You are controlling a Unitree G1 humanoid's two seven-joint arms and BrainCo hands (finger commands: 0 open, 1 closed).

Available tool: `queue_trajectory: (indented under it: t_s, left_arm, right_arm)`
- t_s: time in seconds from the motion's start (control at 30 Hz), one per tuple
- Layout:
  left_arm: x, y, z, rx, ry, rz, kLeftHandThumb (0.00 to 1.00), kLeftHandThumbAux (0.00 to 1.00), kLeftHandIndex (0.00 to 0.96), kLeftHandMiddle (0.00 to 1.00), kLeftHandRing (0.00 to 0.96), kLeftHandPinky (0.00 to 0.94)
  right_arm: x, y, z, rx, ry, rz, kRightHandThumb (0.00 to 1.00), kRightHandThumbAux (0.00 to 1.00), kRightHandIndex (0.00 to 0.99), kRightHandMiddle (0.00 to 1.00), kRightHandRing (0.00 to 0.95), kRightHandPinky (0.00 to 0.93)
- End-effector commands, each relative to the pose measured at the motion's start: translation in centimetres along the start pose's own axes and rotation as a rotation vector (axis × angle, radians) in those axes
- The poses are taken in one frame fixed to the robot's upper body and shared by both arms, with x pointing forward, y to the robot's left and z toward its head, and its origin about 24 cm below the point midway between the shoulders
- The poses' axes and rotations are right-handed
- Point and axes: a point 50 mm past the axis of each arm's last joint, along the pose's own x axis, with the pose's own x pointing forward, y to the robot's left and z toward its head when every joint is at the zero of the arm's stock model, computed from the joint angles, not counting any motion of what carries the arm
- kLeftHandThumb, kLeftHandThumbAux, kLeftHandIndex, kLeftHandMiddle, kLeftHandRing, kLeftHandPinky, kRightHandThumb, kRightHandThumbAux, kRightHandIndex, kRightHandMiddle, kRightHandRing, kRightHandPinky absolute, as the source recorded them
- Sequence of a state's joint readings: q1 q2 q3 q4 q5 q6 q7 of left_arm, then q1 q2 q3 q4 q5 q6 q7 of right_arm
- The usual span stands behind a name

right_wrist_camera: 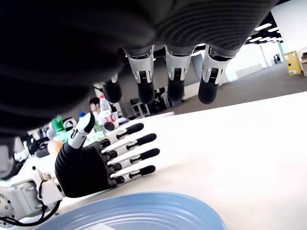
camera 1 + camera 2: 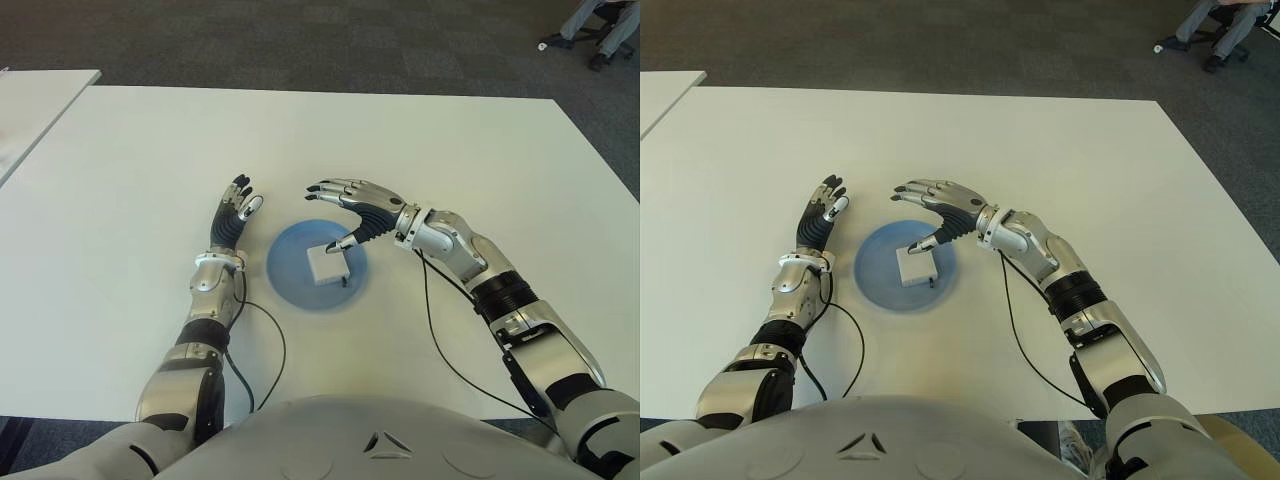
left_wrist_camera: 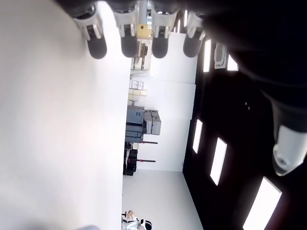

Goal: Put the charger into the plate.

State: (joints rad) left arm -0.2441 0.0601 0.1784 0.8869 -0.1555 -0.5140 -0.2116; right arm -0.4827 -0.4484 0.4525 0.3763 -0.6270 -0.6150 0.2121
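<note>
Desk: white desk fills most of what we see, with dark carpet beyond its far edge and a second white surface off its far left corner.
Charger: our white charger lies flat inside the plate, roughly at its middle, touching nothing else we can make out.
Plate: blue, sitting toward the near edge of the desk, about midway between its left and right edges.
Right hand: our right hand hovers over the far side of the plate with fingers spread and nothing in them; the thumb tip points down just beside the charger, and we cannot tell whether it touches.
Left hand: our left hand shows just left of the plate, fingers straight and relaxed, holding nothing.
Step in hand: we judge the drop is done and the job now is to clear out cleanly.
How to do it well: lift the right hand straight up first so the thumb does not drag the charger, then draw back toward the right edge.
Open room: broad bare desk to the right and toward the far edge gives us free space.
Watch: thin black cables trail along both forearms on the near side; the plate rim is shallow, so a nudge could slide the charger out.
Background: a seated person's legs show beyond the far right corner, well apart from our reach.
</note>
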Motion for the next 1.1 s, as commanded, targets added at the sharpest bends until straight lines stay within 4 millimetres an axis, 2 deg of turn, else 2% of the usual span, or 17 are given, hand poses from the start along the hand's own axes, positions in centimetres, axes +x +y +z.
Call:
queue_trajectory:
  t_s: [0.03, 0.27, 0.57, 0.77, 0.97, 1.1]
  left_arm:
    - [-2.0, -0.4, -3.3, -0.039, 0.159, 0.003, 0.0, 0.53, 0.0, 0.071, 0.073, 0.104]
    - [-1.8, -0.6, -3.2, -0.026, 0.162, -0.003, 0.0, 0.533, 0.003, 0.077, 0.078, 0.103]
    - [-1.7, -0.6, -3.3, -0.027, 0.167, -0.02, 0.0, 0.529, 0.003, 0.088, 0.087, 0.103]
    - [-1.7, -0.6, -3.4, -0.023, 0.173, -0.026, 0.0, 0.529, 0.0, 0.085, 0.08, 0.096]
    - [-1.7, -0.5, -3.4, -0.02, 0.182, -0.025, 0.0, 0.533, 0.0, 0.083, 0.077, 0.094]
    - [-1.8, -0.4, -3.5, -0.021, 0.189, -0.023, 0.0, 0.534, 0.0, 0.082, 0.077, 0.098]
  right_arm:
    - [0.1, -0.2, -0.4, 0.007, 0.029, -0.014, 0.331, 0.383, 0.0, 0.0, 0.0, 0.0]
    - [1.4, -1.0, -1.2, 0.107, 0.065, -0.143, 0.296, 0.411, 0.0, 0.0, 0.0, 0.0]
    - [3.5, -2.4, -2.1, 0.195, 0.085, -0.326, 0.254, 0.494, 0.0, 0.004, 0.0, 0.0]
    - [4.6, -4.6, -2.7, 0.376, 0.137, -0.503, 0.197, 0.564, 0.0, 0.015, 0.0, 0.0]
    - [4.3, -4.9, -2.9, 0.607, 0.174, -0.713, 0.149, 0.639, 0.0, 0.016, 0.001, 0.019]
    - [2.9, -3.7, -1.4, 0.675, 0.153, -0.841, 0.128, 0.672, 0.001, 0.022, 0.008, 0.029]
